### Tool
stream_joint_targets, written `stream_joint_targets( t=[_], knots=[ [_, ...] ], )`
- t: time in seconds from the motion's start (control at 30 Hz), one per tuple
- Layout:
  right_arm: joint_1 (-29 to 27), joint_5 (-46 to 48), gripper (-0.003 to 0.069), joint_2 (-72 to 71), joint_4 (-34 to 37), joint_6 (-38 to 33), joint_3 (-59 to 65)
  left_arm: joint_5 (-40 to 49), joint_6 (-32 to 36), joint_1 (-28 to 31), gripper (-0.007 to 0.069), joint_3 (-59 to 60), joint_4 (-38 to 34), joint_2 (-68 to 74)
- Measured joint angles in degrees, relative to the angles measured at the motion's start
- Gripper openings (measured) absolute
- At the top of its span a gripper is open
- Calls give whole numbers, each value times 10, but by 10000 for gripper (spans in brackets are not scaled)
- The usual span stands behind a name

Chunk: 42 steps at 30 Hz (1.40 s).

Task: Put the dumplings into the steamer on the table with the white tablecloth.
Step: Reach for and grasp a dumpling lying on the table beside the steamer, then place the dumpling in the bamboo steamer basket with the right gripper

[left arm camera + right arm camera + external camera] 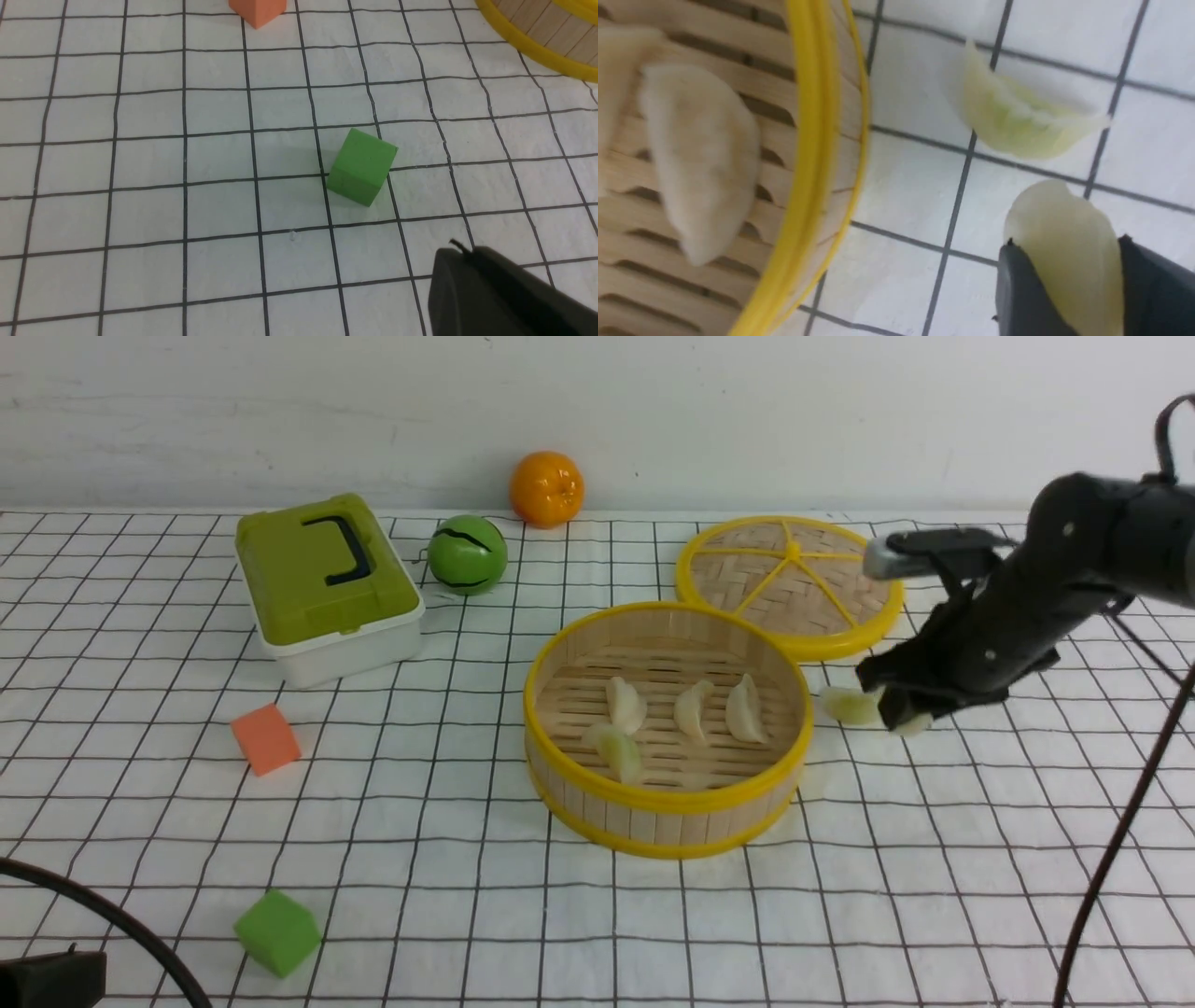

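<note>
**Ana:** Steamer (667, 803) first: where does it stand?

**Ben:** On the white tablecloth (467, 915), near the middle of the table (934, 915). Its flat lid (789, 583) lies just behind it to the right, and the 2 yellow rims look as if they touch.

**Ana:** And the dumplings (693, 709)?

**Ben:** 4 lie on the slatted floor inside. 3 cream ones make a row, and 1 greenish one sits in front of them, toward the left. A loose dumpling (850, 706), pale green, lies on the cloth just right of the steamer wall.

**Ana:** What about the right gripper (1066, 247)?

**Ben:** It is low beside that loose one, outside the rim. Its dark fingers (1017, 289) are narrowed onto the held dumpling (1059, 224), 1 finger on each flank. I cannot tell whether that piece is clear of the cloth.

**Ana:** And the left gripper (467, 280)?

**Ben:** It is closed at the near left of the table, above the cloth near the green cube (362, 168). The orange cube (259, 11) lies farther off.
</note>
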Motion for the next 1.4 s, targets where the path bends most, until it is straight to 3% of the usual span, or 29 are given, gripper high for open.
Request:
stream_joint_targets(
  t=[0.17,0.3,0.53,0.87,1.13,1.27,1.4],
  knots=[
    [17,17,244,-61,70,0,-4,0,0,0,23,0,-2,0],
    [90,26,244,-70,146,-6,11,1,0,0,27,0,-3,0],
    [173,-37,244,-10,148,-10,24,1,0,0,32,0,-13,0],
    [182,-97,253,30,161,-11,24,3,0,0,39,0,-19,0],
    [182,-97,501,31,180,-11,24,5,0,0,48,0,-21,0],
    [182,-86,536,28,178,-11,24,5,0,0,51,0,-21,0],
    [173,-50,542,1,130,-11,-4,4,0,0,55,0,-21,0]
  ],
)
